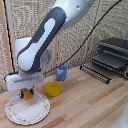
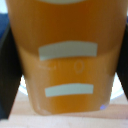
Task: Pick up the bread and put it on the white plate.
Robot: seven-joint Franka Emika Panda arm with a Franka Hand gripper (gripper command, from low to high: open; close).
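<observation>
My gripper (image 1: 26, 93), a white block with short blue-tipped fingers, is shut on the bread, a small orange-brown piece. It holds the bread just above the white dish (image 1: 35, 111), over the dish's far part; whether the bread touches the dish I cannot tell. In the wrist view the bread (image 2: 65, 65) fills almost the whole picture, with two pale stripes on it. A dark finger (image 2: 7, 75) shows at each side of it.
A small yellow bowl (image 1: 53, 88) stands just beside the dish on the exterior view's right. A blue cup (image 1: 61, 73) stands behind the bowl. A dark toaster oven (image 1: 113, 54) and a wire rack (image 1: 97, 71) are at the far right.
</observation>
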